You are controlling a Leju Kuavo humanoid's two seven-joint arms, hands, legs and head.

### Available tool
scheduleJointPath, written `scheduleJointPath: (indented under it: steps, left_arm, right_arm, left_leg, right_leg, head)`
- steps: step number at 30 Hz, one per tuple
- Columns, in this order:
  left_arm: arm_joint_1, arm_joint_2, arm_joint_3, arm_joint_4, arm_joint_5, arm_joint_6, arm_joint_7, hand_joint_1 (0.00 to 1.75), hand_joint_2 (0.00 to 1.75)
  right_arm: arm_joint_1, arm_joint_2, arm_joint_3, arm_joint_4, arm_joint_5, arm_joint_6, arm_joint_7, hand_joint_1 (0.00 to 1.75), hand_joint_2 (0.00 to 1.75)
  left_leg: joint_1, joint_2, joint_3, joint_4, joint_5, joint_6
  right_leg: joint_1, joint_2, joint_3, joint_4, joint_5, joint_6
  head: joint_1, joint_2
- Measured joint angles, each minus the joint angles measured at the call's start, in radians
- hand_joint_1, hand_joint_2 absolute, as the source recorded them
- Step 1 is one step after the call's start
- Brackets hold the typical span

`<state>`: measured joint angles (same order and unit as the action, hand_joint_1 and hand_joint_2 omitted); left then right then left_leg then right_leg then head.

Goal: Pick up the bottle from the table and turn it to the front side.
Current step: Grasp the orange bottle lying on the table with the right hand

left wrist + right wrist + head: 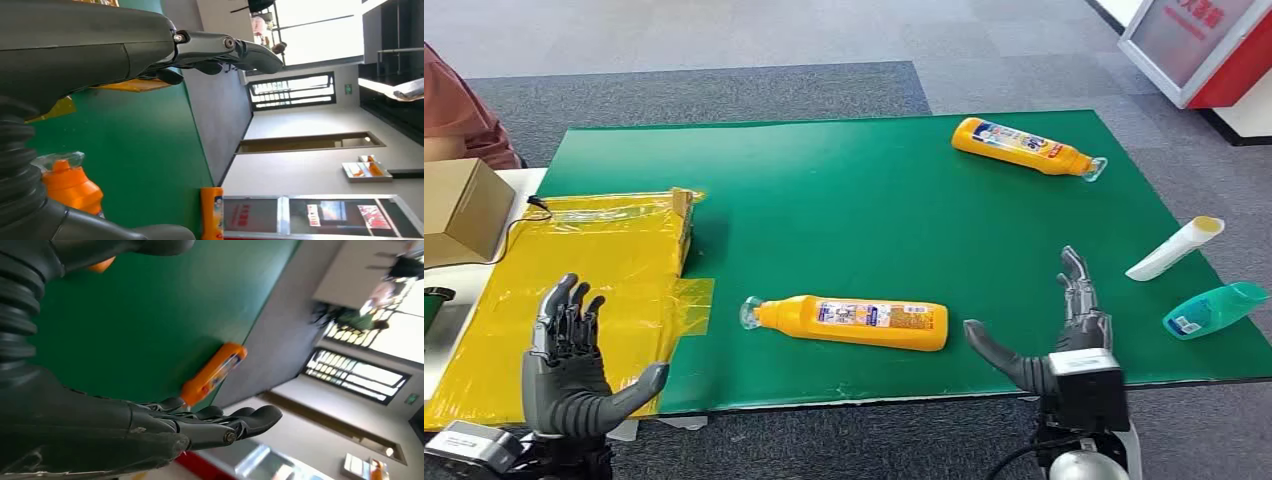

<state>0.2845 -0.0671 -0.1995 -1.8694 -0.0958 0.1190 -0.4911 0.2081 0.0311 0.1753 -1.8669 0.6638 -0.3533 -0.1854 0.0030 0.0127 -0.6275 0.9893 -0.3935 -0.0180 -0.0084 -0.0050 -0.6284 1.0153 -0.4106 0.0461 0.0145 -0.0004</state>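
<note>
Orange bottle (849,322) lies between left hand (574,365) and right hand (1064,340).

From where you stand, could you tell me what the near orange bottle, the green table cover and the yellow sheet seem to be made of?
Near orange bottle: probably glossy plastic, with a printed label and a clear cap.
Green table cover: seemingly smooth plastic or rubber; it looks flat and shows a soft sheen, though I cannot be sure.
Yellow sheet: thin shiny plastic film, judging by its wrinkles, highlights and see-through edge.
</note>
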Motion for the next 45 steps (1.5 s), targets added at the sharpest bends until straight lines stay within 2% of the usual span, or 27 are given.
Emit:
scheduleJointPath:
  steps: [2, 4, 6, 9, 12, 19, 28, 35, 45]
  left_arm:
    - [0.001, 0.000, 0.001, -0.006, -0.021, -0.005, 0.006, 0.00, 1.75]
    - [-0.001, -0.001, 0.001, -0.016, -0.062, -0.019, 0.019, 0.00, 1.75]
    - [-0.014, -0.002, 0.001, -0.020, -0.096, -0.040, 0.036, 0.00, 1.75]
    - [-0.062, -0.006, -0.004, -0.021, -0.137, -0.079, 0.066, 0.00, 1.75]
    - [-0.121, -0.008, -0.023, -0.015, -0.153, -0.107, 0.086, 0.00, 1.75]
    - [-0.260, -0.016, -0.084, 0.031, -0.139, -0.157, 0.122, 0.00, 1.75]
    - [-0.402, -0.040, -0.171, 0.135, -0.127, -0.179, 0.156, 0.00, 1.75]
    - [-0.457, -0.044, -0.197, 0.194, -0.129, -0.177, 0.174, 0.00, 1.75]
    - [-0.473, -0.047, -0.198, 0.225, -0.116, -0.178, 0.175, 0.00, 1.75]
  right_arm:
    - [-0.005, -0.005, 0.003, 0.003, 0.102, 0.004, 0.059, 0.00, 1.75]
    - [-0.016, -0.016, 0.011, 0.011, 0.281, 0.023, 0.167, 0.00, 1.75]
    - [-0.032, -0.028, 0.025, 0.028, 0.407, 0.061, 0.247, 0.00, 1.75]
    - [-0.078, -0.048, 0.057, 0.081, 0.545, 0.139, 0.342, 0.00, 1.75]
    - [-0.135, -0.064, 0.098, 0.155, 0.615, 0.200, 0.393, 0.00, 1.75]
    - [-0.276, -0.076, 0.204, 0.337, 0.677, 0.295, 0.457, 0.00, 1.75]
    - [-0.416, -0.051, 0.322, 0.541, 0.691, 0.321, 0.503, 0.00, 1.75]
    - [-0.472, -0.036, 0.358, 0.642, 0.693, 0.333, 0.506, 0.00, 1.75]
    - [-0.524, -0.031, 0.375, 0.759, 0.696, 0.353, 0.529, 0.00, 1.75]
  left_leg:
    - [0.000, 0.000, 0.000, 0.000, 0.000, 0.000]
    - [0.000, 0.000, 0.000, 0.000, 0.000, 0.000]
    - [0.000, 0.000, 0.000, 0.000, 0.000, 0.000]
    - [0.000, 0.000, 0.000, 0.000, 0.001, 0.000]
    - [0.000, 0.000, 0.000, 0.000, 0.003, 0.001]
    - [0.000, 0.000, 0.000, 0.000, 0.004, 0.001]
    - [0.000, 0.000, 0.000, 0.000, 0.004, 0.001]
    - [0.000, 0.000, 0.000, 0.000, 0.005, 0.001]
    - [0.000, 0.000, 0.000, 0.000, 0.004, 0.001]
  right_leg:
    - [0.000, 0.000, 0.000, 0.000, 0.000, 0.000]
    - [0.000, 0.000, 0.000, 0.000, 0.000, 0.000]
    - [0.000, 0.000, 0.000, 0.000, 0.000, 0.000]
    - [0.000, 0.000, 0.000, 0.000, 0.001, 0.000]
    - [0.000, 0.000, 0.000, 0.000, 0.002, 0.001]
    - [0.000, 0.000, 0.000, 0.000, 0.003, 0.002]
    - [0.000, 0.000, 0.000, 0.000, 0.004, 0.002]
    - [0.000, 0.000, 0.000, 0.000, 0.004, 0.002]
    - [0.000, 0.000, 0.000, 0.000, 0.004, 0.002]
  head:
    - [0.000, 0.000]
    - [0.000, 0.000]
    - [0.000, 0.000]
    - [0.000, 0.000]
    - [0.000, 0.000]
    - [0.000, 0.000]
    - [0.000, 0.000]
    - [0.000, 0.000]
    - [0.000, 0.000]
